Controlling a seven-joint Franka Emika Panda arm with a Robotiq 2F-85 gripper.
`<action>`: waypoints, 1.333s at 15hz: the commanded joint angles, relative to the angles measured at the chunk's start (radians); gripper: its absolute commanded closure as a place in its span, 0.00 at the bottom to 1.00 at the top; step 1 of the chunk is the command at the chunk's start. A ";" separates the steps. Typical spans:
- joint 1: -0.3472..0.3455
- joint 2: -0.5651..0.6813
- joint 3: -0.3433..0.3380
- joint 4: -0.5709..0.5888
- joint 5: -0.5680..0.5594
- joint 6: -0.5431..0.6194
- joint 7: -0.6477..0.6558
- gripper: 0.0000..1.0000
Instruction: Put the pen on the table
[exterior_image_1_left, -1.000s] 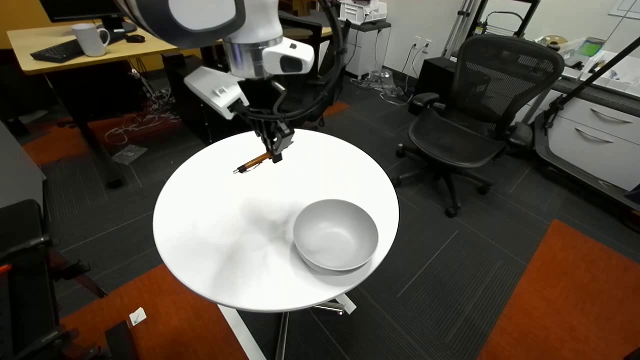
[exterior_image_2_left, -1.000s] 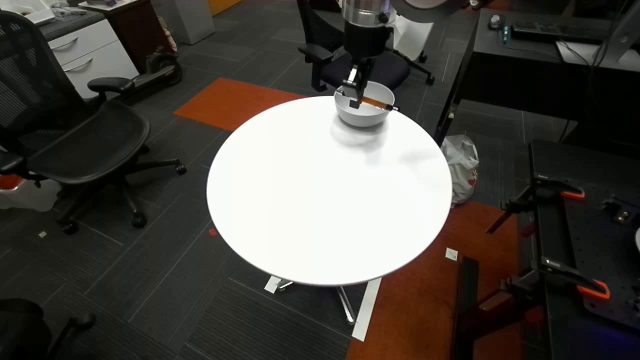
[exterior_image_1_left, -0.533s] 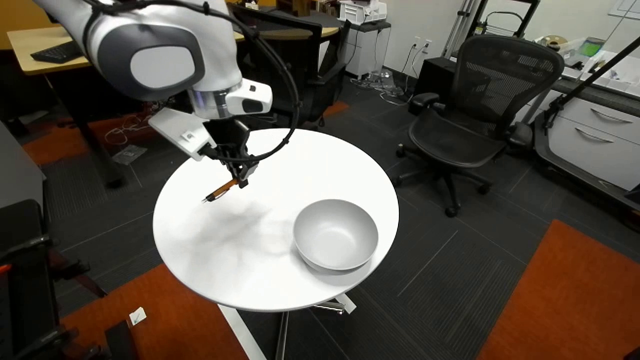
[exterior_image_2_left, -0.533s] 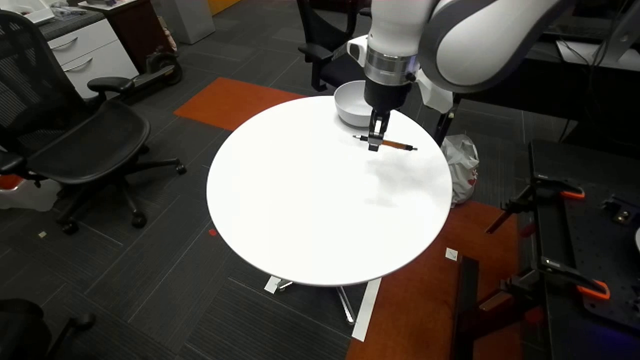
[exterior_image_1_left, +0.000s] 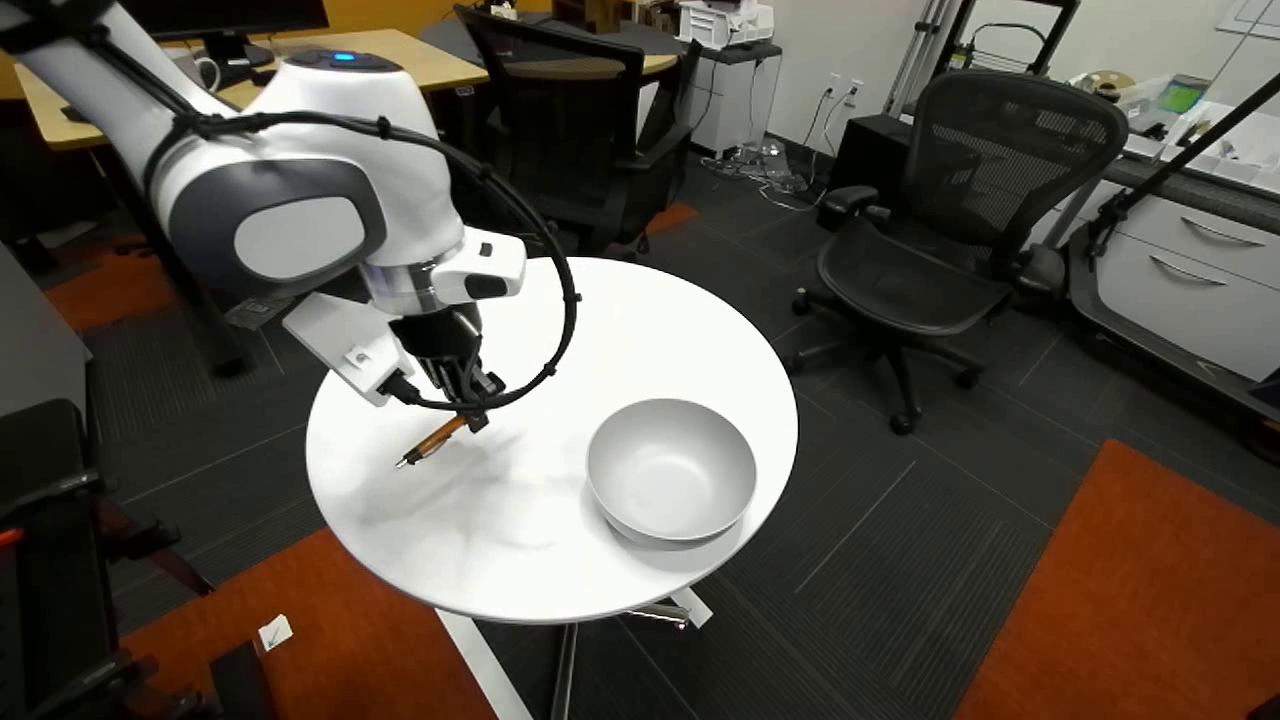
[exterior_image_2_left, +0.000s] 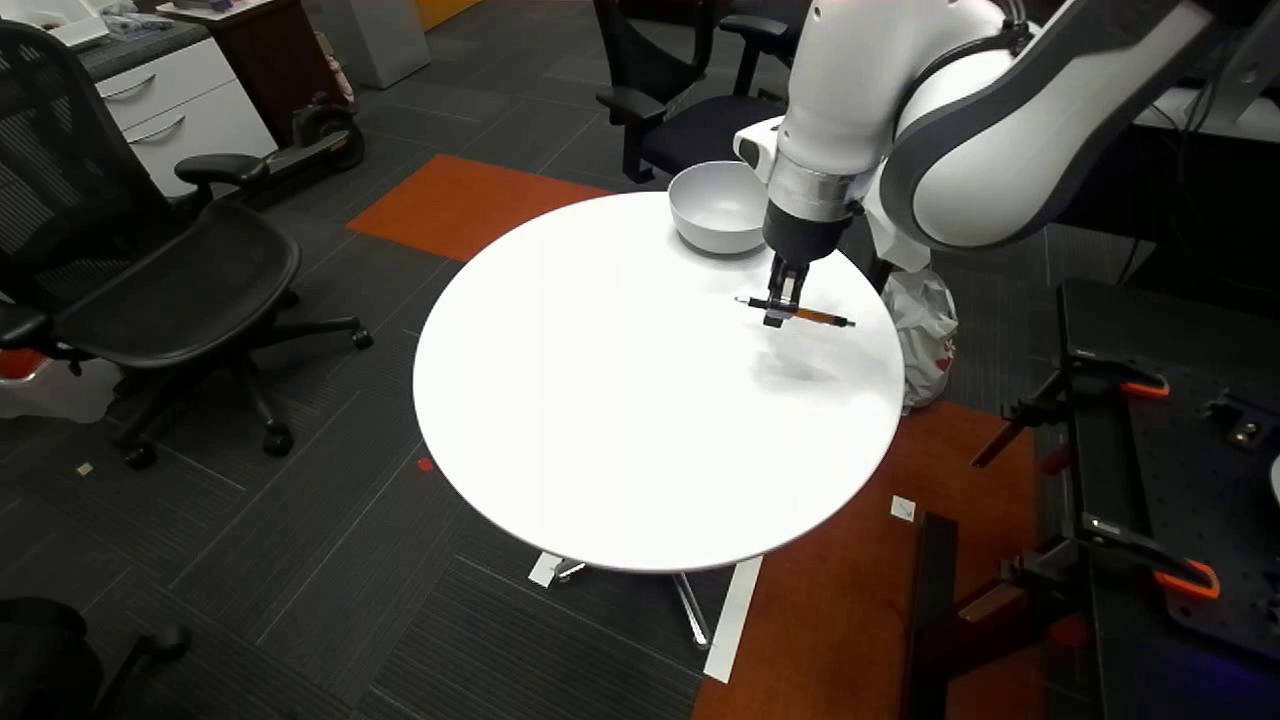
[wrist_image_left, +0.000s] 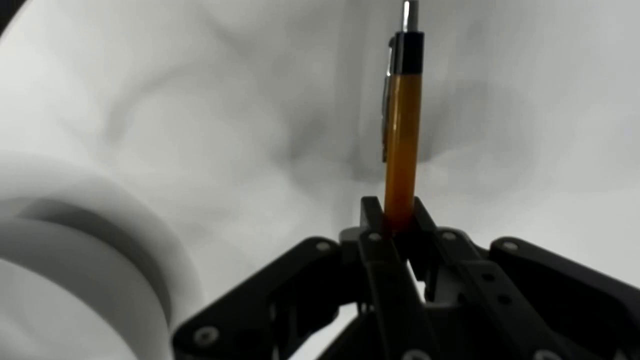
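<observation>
The pen is an orange-brown stick with black bands and silvery ends. It shows in both exterior views (exterior_image_1_left: 433, 441) (exterior_image_2_left: 822, 317) and in the wrist view (wrist_image_left: 404, 115). My gripper (exterior_image_1_left: 474, 420) is shut on the pen's middle, with a fingertip on each side of it in the wrist view (wrist_image_left: 399, 212). In an exterior view (exterior_image_2_left: 778, 315) the pen sticks out on both sides of the fingers, roughly level. The round white table (exterior_image_1_left: 660, 330) lies below, also in an exterior view (exterior_image_2_left: 600, 400). The pen appears a little above the tabletop, with soft shadows under it.
A grey bowl (exterior_image_1_left: 670, 470) stands on the table near its edge, beside the gripper. It also shows in an exterior view (exterior_image_2_left: 715, 205) and at the lower left of the wrist view (wrist_image_left: 90, 290). Black office chairs (exterior_image_1_left: 950, 220) stand around the table. A wooden desk (exterior_image_1_left: 400, 60) is behind.
The arm has carried the pen down toward the tabletop and sideways, away from the line of the bowl. The pen stays in the gripper. The bowl and table have not moved.
</observation>
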 joint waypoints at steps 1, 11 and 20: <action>-0.001 0.028 -0.005 0.013 -0.017 0.052 -0.001 0.96; 0.002 0.046 -0.014 0.054 -0.023 0.054 -0.003 0.22; -0.004 0.048 -0.002 0.069 -0.010 0.035 0.001 0.00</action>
